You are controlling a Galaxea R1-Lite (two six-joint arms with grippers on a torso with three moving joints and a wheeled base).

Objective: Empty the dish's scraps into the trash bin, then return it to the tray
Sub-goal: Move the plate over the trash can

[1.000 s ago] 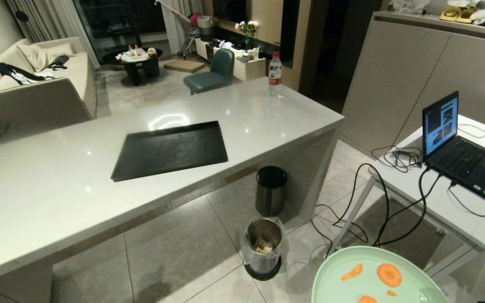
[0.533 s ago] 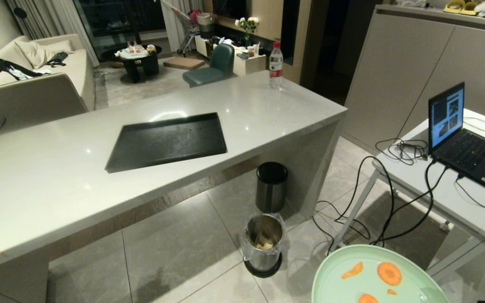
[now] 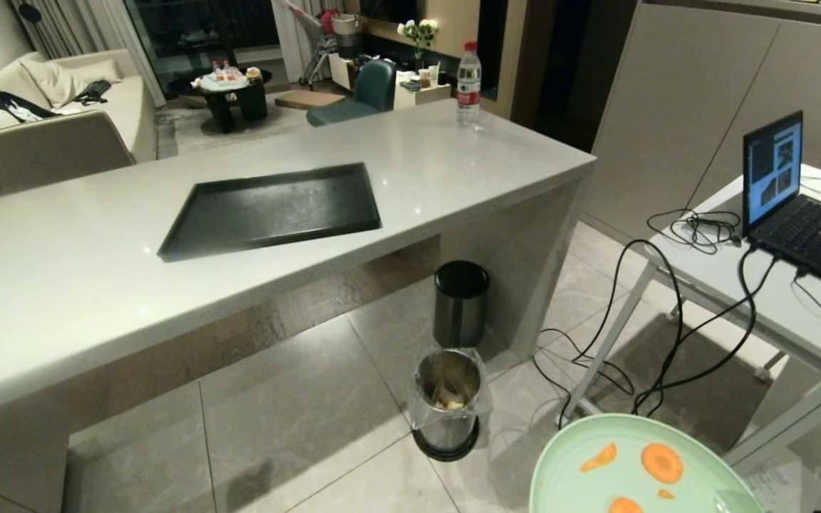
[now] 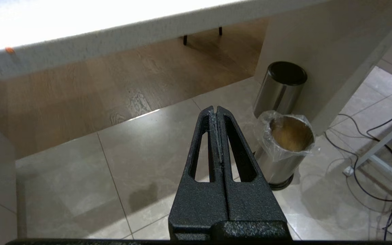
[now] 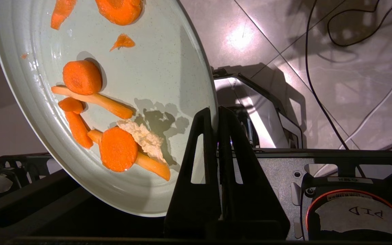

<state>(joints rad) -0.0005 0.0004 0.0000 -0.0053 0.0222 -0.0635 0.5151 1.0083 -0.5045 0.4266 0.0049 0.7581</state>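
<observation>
The dish [image 5: 141,68], smooth pale mint with a low rim, sits near right in the head view, the right gripper [image 5: 215,117] pinching its rim edge-on. The scraps [image 5: 114,149] (carrot rounds, sticks, one whitish lump) lie on it. Left of it on the floor stands the steel trash bin [image 3: 447,410] with its crinkly liner. The flat black tray [image 3: 271,210] rests on the counter [image 3: 61,285] beyond. The left gripper [image 4: 217,112] hangs over tile, fingers pressed together.

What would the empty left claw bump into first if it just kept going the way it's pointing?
Probably the counter. The shut left claw points nearly level toward it, past the bag-lined trash bin, which sits just to one side; depth is hard to judge.
</observation>
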